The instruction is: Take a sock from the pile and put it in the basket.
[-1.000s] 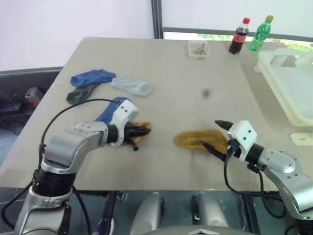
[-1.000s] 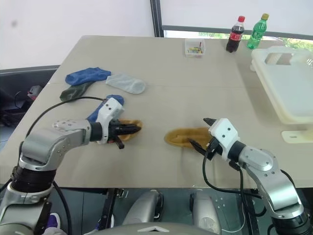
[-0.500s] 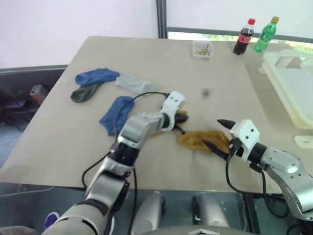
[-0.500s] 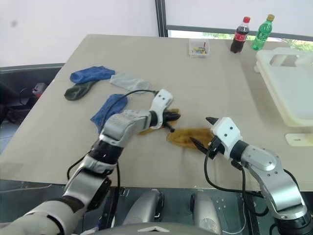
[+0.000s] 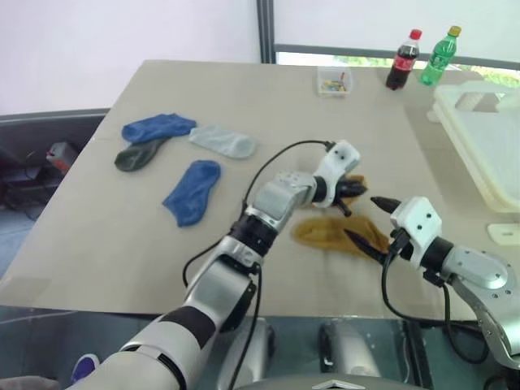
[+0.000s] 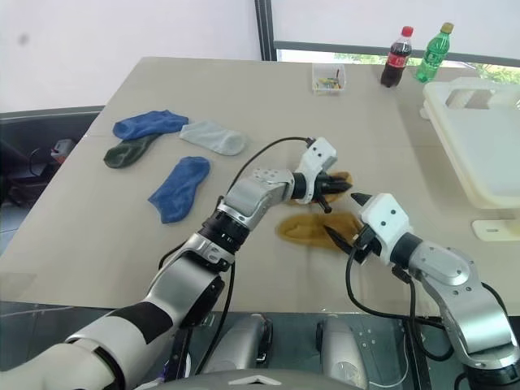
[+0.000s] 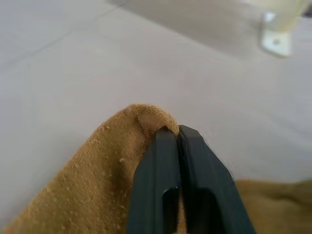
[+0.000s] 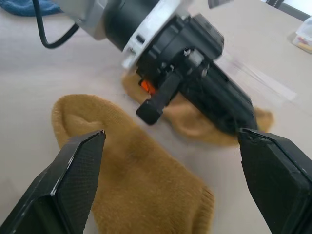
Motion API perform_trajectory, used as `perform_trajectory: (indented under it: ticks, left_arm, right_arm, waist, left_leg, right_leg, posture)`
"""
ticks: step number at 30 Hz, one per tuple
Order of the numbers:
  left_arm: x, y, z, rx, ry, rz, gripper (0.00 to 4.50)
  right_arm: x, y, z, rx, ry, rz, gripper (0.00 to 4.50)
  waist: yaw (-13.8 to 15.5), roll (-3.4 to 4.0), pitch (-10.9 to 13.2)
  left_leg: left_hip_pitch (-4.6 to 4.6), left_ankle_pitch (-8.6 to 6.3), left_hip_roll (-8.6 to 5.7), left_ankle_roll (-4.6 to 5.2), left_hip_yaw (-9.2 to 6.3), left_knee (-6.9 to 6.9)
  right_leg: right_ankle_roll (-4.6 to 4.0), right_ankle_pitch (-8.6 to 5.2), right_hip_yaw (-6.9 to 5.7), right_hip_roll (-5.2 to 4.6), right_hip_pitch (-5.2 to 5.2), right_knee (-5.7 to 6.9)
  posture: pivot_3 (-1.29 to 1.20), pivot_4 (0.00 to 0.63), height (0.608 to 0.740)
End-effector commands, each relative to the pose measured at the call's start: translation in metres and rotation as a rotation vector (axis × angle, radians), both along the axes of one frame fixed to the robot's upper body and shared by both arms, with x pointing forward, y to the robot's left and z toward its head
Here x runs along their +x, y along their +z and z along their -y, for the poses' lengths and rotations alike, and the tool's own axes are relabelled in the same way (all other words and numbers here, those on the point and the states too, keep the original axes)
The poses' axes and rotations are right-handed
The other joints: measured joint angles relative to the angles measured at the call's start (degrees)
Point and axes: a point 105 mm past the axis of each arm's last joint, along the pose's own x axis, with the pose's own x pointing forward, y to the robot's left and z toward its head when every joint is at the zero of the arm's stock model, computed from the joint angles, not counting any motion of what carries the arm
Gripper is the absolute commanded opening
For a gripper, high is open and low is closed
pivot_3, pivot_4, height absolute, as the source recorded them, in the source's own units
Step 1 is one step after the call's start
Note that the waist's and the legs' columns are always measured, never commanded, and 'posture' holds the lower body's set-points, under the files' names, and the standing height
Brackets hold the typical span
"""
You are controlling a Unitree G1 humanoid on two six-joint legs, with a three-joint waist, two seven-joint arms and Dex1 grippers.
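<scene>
Left wrist view gives us the nearest detail: our left gripper (image 7: 178, 134) has its dark jaws pressed together on a fold of a nubbly mustard sock (image 7: 92, 185), so one sock is picked but not yet delivered. Beside it, our right gripper (image 6: 345, 218) stands wide apart over a second mustard sock (image 6: 305, 227), holding nothing. Farther off, the remaining pile (image 5: 166, 140) of soft blue, dark green and pale grey socks lies flat on the smooth tan table (image 5: 268, 106). Farthest right sits the rigid off-white basket (image 5: 487, 138), thick-rimmed, well apart from us.
</scene>
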Motion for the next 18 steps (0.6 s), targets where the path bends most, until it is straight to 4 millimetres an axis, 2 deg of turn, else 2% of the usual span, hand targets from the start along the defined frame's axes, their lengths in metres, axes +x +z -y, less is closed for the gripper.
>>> perform_trajectory:
  ticks: [1, 2, 3, 6, 9, 13, 18]
  left_arm:
    - [-0.001, 0.014, -0.001, -0.023, -0.013, 0.046, 2.27]
    - [0.0, 0.021, -0.005, -0.042, 0.003, 0.065, 2.76]
    - [0.001, 0.029, -0.013, -0.056, 0.017, 0.09, 3.01]
    - [0.002, 0.04, -0.03, -0.049, 0.042, 0.159, 3.01]
    - [0.004, 0.045, -0.069, -0.033, 0.108, 0.279, 3.01]
    - [0.015, 0.024, -0.105, 0.019, 0.249, 0.278, 3.01]
    - [0.029, 0.004, -0.124, 0.018, 0.396, 0.175, 3.01]
  right_arm:
    - [0.002, 0.01, 0.005, 0.007, -0.009, 0.029, 4.5]
    - [0.003, 0.01, 0.005, 0.014, -0.011, 0.021, 4.5]
    - [0.004, 0.01, 0.005, 0.029, -0.012, 0.006, 4.5]
    - [0.006, 0.011, 0.005, 0.074, -0.023, -0.04, 4.5]
    - [0.018, 0.002, 0.007, 0.078, -0.06, -0.115, 4.5]
    - [0.04, -0.012, 0.013, 0.047, -0.136, -0.166, 4.5]
    - [0.071, -0.02, 0.025, 0.08, -0.26, -0.204, 4.5]
  waist:
    - [-0.2, 0.0, 0.0]
    - [-0.3, 0.0, 0.0]
    - [-0.6, 0.0, 0.0]
    - [-1.0, 0.01, 0.0]
    - [-1.6, 0.04, 0.0]
    - [-1.2, 0.08, 0.0]
    - [-0.1, 0.07, 0.0]
  left_leg:
    - [0.0, 0.0, 0.0, 0.0, 0.0, 0.0]
    - [0.02, 0.0, 0.01, 0.0, 0.0, 0.0]
    - [0.02, 0.0, 0.02, 0.0, 0.0, 0.0]
    - [0.04, 0.0, 0.19, 0.0, -0.02, 0.0]
    - [0.05, 0.0, 0.2, 0.0, 0.01, 0.0]
    - [0.17, 0.01, 0.28, -0.01, 0.11, -0.03]
    - [0.04, 0.01, 0.15, 0.0, 0.0, 0.04]
  right_leg:
    - [0.0, 0.0, 0.0, 0.0, 0.0, 0.01]
    - [0.0, 0.0, 0.01, 0.01, 0.0, 0.02]
    - [0.0, 0.0, 0.01, 0.01, 0.0, 0.03]
    - [-0.01, 0.0, 0.03, 0.01, 0.0, 0.06]
    - [-0.01, 0.0, 0.07, 0.01, 0.0, 0.07]
    - [-0.03, 0.01, 0.17, 0.05, 0.0, 0.12]
    - [-0.02, 0.02, 0.05, -0.03, 0.0, 0.09]
  posture:
    - [0.0, 0.15, 0.74]
    - [0.0, 0.15, 0.74]
    - [0.0, 0.15, 0.74]
    - [0.0, 0.15, 0.74]
    - [0.0, 0.15, 0.74]
    - [0.0, 0.15, 0.74]
    - [0.0, 0.15, 0.74]
